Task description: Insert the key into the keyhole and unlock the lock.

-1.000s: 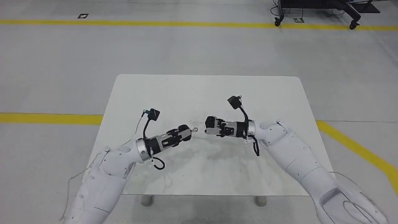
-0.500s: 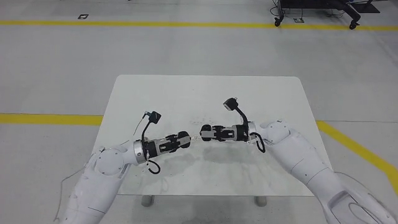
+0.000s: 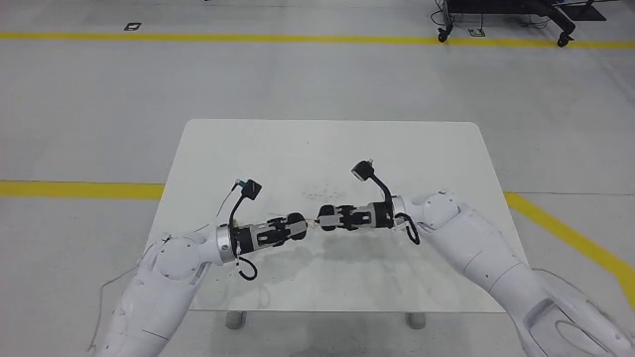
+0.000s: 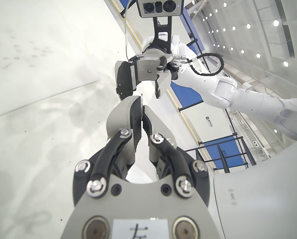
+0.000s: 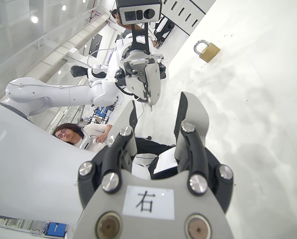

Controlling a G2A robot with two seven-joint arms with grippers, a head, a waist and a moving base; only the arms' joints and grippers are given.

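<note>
- The left jaws, out over the middle of the worktop (image 3: 437,154), are pressed together on the key (image 4: 142,99). Its thin metal end sticks out past their tips, held in the air above the surface.
- The right jaws face them tip to tip, part open and holding nothing, just beside the key; I cannot tell whether they touch it.
- The lock (image 5: 209,50), brass with a silver shackle that looks shut, lies flat on the worktop, well apart from both jaws. Its keyhole is hidden.
- My judgement: the key is in hand but insertion has not begun, and this looks like a handover or regrip. Next, the right jaws must close squarely on the exposed end before the left release it; the lock then needs steadying.
- The left wrist camera (image 3: 251,188) and right wrist camera (image 3: 362,170) stand well apart, with only the jaw tips close together. A dark wheeled frame (image 3: 506,0) stands on the floor beyond.
</note>
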